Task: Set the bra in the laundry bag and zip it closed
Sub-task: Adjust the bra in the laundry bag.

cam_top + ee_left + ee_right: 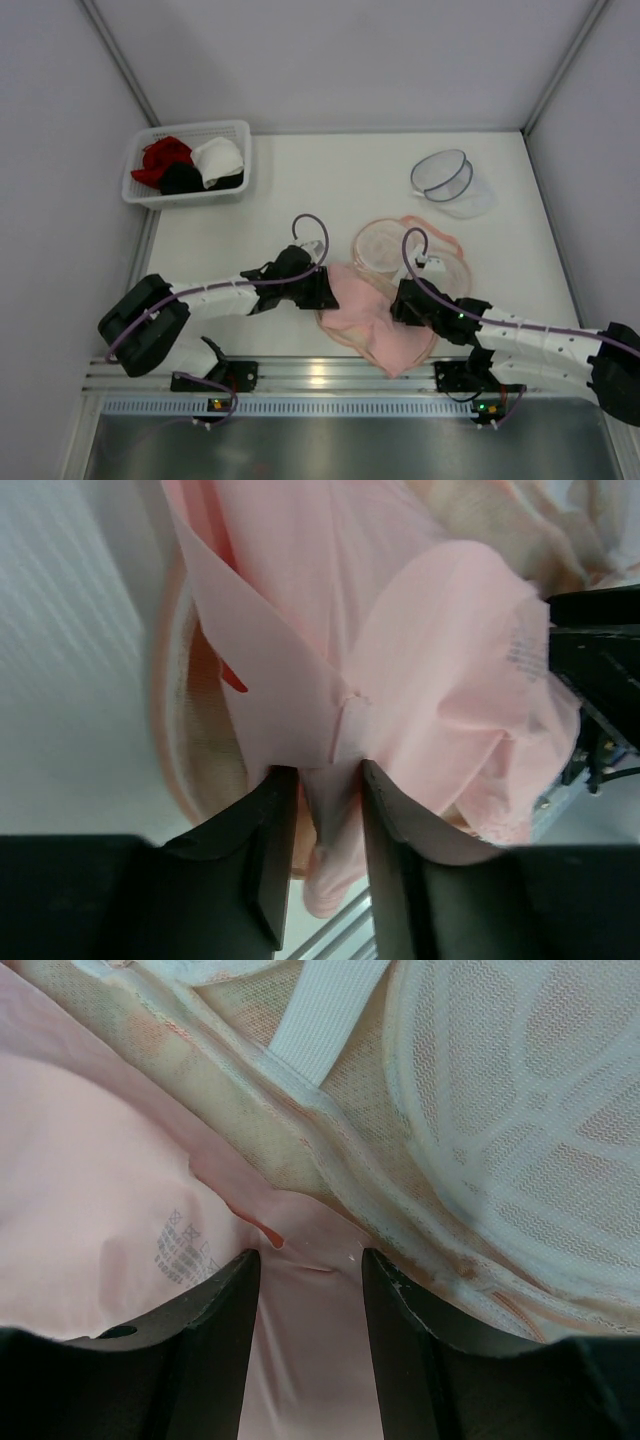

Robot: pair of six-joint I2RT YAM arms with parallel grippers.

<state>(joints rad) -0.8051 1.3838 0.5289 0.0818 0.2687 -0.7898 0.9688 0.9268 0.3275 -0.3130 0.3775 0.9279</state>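
The bra (372, 322) lies bunched near the table's (300, 190) front edge, long axis left to right between my arms, partly overlapping the opened laundry bag (382, 246), whose round body sits just beyond. My left gripper (325, 815) is opening around a pink fold at the bra's left end. My right gripper (310, 1290) sits at the other end, nearer the bag. It has cloth between its fingers, but I can't tell if it grips. The basket (140, 190) and clear mesh bag (450, 182) stand well apart, out of the way.
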